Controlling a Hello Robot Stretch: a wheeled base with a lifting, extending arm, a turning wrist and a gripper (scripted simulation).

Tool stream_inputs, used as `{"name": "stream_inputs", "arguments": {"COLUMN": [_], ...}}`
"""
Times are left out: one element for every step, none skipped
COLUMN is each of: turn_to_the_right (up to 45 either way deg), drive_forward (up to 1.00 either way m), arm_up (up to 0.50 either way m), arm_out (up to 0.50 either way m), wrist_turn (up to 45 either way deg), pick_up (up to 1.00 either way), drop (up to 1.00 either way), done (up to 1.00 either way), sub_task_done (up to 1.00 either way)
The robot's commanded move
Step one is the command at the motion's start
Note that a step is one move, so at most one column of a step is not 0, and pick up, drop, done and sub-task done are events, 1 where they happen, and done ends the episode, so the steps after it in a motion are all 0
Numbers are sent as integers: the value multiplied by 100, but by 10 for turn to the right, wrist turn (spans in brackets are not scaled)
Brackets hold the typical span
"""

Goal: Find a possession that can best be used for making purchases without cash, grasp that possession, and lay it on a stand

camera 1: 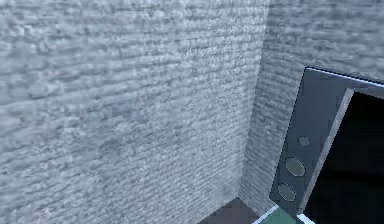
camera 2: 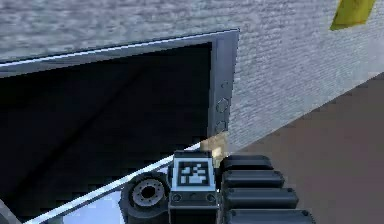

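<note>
Arm (camera 2: pixel 255 190) rises from the bottom edge, gripper (camera 2: pixel 146 197) at its end; whether it holds anything cannot be told. Behind: grey wall (camera 1: pixel 120 100), black television (camera 2: pixel 100 110). Where the card lies cannot be told; finding, grasping and placing it all seem undone.

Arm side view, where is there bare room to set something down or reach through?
Bare brown floor lies right of the television, bordered by the brick wall above and the arm below. It is crowded at the television's lower right corner, where a small tan thing sits by the frame.
</note>
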Motion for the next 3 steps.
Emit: {"name": "stream_inputs", "arguments": {"turn_to_the_right": [450, 270, 0], "drive_forward": [0, 0, 30], "arm_up": [0, 0, 0], "arm_out": [0, 0, 0], "wrist_turn": [0, 0, 0], "pick_up": [0, 0, 0], "drop": [0, 0, 0], "done": [0, 0, 0], "sub_task_done": [0, 0, 0]}}
